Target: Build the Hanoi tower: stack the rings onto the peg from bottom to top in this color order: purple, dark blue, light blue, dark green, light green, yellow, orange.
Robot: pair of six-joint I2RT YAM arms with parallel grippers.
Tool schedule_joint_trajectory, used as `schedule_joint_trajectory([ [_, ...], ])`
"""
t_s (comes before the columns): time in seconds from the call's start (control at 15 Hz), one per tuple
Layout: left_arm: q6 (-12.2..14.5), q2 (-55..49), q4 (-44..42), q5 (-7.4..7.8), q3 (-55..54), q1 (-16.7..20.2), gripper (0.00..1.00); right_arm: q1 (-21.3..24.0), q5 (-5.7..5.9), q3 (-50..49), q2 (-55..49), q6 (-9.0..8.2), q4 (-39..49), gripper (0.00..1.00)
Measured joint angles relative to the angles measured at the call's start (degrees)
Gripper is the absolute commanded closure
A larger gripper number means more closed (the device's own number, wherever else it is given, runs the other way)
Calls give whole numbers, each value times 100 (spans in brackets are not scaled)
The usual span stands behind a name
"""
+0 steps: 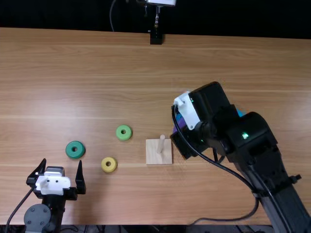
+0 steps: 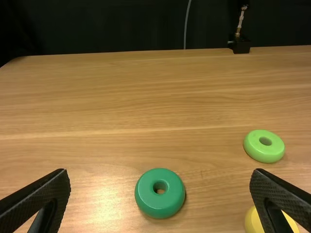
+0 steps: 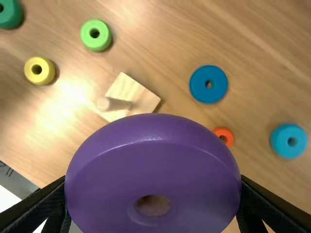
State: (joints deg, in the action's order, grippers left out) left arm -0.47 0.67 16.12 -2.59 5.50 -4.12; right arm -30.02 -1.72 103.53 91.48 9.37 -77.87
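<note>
My left gripper (image 1: 62,167) stands open at the table's near left, just short of the dark green ring (image 1: 75,149); in the left wrist view the gripper (image 2: 160,179) has nothing between its fingers. Right of the wooden peg base (image 1: 165,156), my right gripper (image 1: 181,141) is shut on the purple ring (image 1: 179,124). The right wrist view has the gripper (image 3: 153,187) with that ring across its fingers, raised off the table. The peg (image 3: 114,104) is bare. Dark blue (image 3: 208,84), light blue (image 3: 288,141) and orange (image 3: 223,136) rings lie flat, the orange partly hidden.
A light green ring (image 1: 124,132) and a yellow ring (image 1: 109,164) lie between the left gripper and the peg base. The right arm spans the table's right side. A black stand (image 1: 156,38) is at the far edge.
</note>
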Motion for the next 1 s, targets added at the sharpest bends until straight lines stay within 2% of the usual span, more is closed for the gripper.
schedule_joint_trajectory([
  [0.33,4,0,-2,0,0,0,0,-310,-13,229,428,22,17,100],
  [1.0,2,0,2,2,0,0,0,-487,-17,234,907,17,74,100],
])
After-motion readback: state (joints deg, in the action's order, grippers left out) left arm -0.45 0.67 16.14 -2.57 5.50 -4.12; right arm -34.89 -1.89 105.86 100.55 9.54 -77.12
